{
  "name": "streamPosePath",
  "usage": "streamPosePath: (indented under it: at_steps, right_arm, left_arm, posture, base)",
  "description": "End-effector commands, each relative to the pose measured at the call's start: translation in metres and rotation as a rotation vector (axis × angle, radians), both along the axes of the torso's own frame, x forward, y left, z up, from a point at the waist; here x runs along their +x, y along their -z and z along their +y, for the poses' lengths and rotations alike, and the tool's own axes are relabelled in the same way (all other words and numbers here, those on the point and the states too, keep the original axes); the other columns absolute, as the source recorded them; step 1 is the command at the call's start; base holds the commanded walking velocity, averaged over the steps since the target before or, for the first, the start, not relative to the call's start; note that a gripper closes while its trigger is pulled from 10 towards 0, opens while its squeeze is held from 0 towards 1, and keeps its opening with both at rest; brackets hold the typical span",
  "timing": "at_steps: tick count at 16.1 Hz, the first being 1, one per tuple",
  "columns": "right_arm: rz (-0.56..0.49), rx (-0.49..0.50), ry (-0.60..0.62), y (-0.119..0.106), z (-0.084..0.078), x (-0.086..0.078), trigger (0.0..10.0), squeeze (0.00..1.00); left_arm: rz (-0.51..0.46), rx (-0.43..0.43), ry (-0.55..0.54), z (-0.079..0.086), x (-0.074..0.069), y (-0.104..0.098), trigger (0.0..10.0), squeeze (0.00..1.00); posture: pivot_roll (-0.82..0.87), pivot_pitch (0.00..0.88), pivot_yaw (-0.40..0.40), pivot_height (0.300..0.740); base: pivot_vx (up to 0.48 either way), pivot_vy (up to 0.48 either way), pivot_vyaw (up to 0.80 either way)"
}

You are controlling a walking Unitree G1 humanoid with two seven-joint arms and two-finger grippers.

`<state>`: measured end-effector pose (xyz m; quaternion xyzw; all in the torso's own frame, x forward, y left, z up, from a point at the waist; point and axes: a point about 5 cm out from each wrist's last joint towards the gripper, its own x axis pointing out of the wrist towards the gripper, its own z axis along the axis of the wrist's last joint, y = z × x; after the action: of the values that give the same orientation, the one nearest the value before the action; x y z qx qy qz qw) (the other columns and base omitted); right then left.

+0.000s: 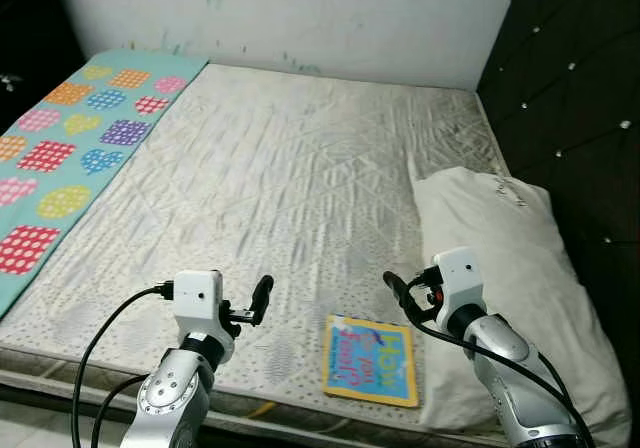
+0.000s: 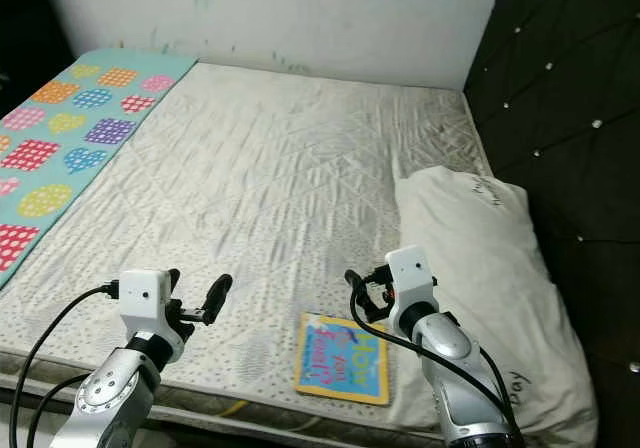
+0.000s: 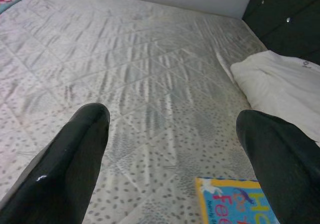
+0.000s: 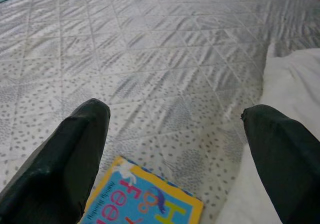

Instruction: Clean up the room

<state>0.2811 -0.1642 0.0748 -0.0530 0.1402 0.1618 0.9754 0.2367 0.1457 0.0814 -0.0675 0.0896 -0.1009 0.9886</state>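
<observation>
A colourful children's book (image 1: 371, 359) lies flat on the white quilted mattress (image 1: 280, 178), close to its front edge. My left gripper (image 3: 172, 119) hovers open over the front edge, to the left of the book, with nothing between its fingers. My right gripper (image 4: 175, 111) is open too, just above and right of the book (image 4: 145, 199), beside a white pillow (image 1: 510, 268). Neither gripper touches the book.
A teal blanket (image 1: 70, 148) with bright dotted patches covers the mattress's left side. The pillow lies along the right edge against a dark tufted headboard (image 1: 580, 98). A white wall (image 1: 300, 8) with paint marks closes the far end.
</observation>
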Motion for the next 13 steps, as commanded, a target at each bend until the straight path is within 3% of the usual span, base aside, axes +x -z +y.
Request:
streamPosePath:
  at_steps: [1,13]
  right_arm:
    - [-0.015,-0.007,0.001,-0.0036,-0.0004,0.0013,10.0,0.00]
    - [-0.035,-0.013,-0.003,-0.0053,0.0010,0.0071,10.0,0.00]
  left_arm:
    - [0.002,0.001,0.001,-0.0002,0.0020,-0.0010,10.0,0.00]
    - [-0.002,0.009,0.005,-0.0005,0.0063,0.0001,10.0,0.00]
  posture:
    - [-0.11,0.084,-0.004,0.740]
    - [-0.11,0.065,-0.003,0.740]
  base:
    - [0.000,0.304,0.00]
    - [0.000,0.342,0.00]
